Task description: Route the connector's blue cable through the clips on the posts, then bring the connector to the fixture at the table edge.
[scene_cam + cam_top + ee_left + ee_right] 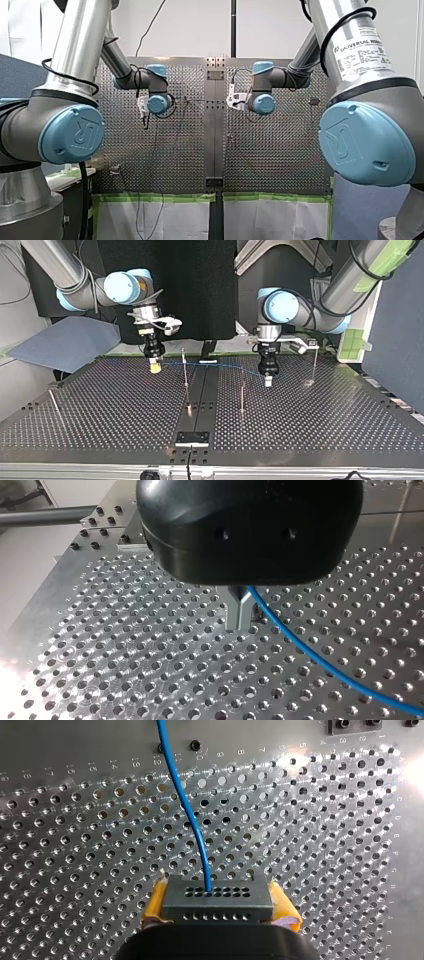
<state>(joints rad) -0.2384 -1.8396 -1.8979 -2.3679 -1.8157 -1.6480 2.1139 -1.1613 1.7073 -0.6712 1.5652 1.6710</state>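
Note:
In the right wrist view my right gripper (pixel 219 912) is shut with its yellow pads (pixel 154 902) on the grey connector (pixel 218 896). The blue cable (pixel 187 805) leaves the connector and runs ahead over the table. In the left wrist view my left gripper (pixel 239 620) has its metal fingers shut on the blue cable (pixel 310 652) just above the plate. In the top view the cable (pixel 220 365) spans from my right gripper (pixel 155 368) to my left gripper (pixel 268 381), passing two thin posts (pixel 185 372) (pixel 243 390). Whether it sits in their clips I cannot tell.
A dark fixture (pixel 192 438) sits at the near table edge in the top view, on the centre strip. More thin posts stand at that view's far right (pixel 314 365) and near left (pixel 54 402). The perforated plate (pixel 325 425) lies bare around them.

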